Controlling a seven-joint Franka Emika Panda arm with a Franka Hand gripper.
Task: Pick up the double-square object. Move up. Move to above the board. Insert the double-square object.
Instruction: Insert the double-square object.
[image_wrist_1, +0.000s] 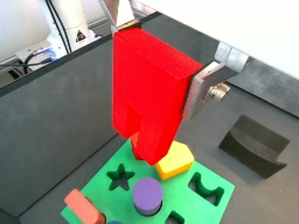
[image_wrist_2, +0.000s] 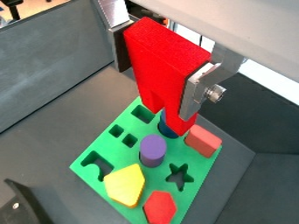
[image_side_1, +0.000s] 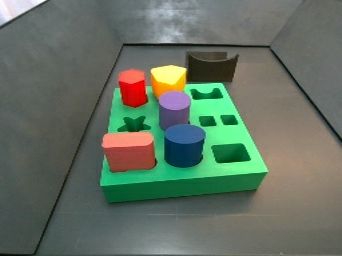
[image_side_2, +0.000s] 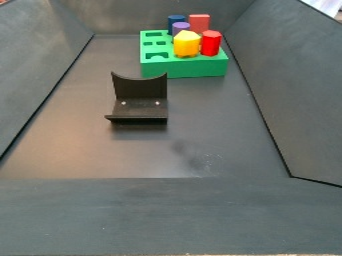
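We've got the gripper (image_wrist_2: 163, 83) clamped on the red block (image_wrist_2: 163, 74), hovering above the board (image_wrist_2: 117, 150).

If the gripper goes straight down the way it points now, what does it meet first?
Probably the board. The gripper holds the double-square object pointing down over it, its lower end near the yellow peg and blue cylinder in the wrist views; exact landing spot is unclear.
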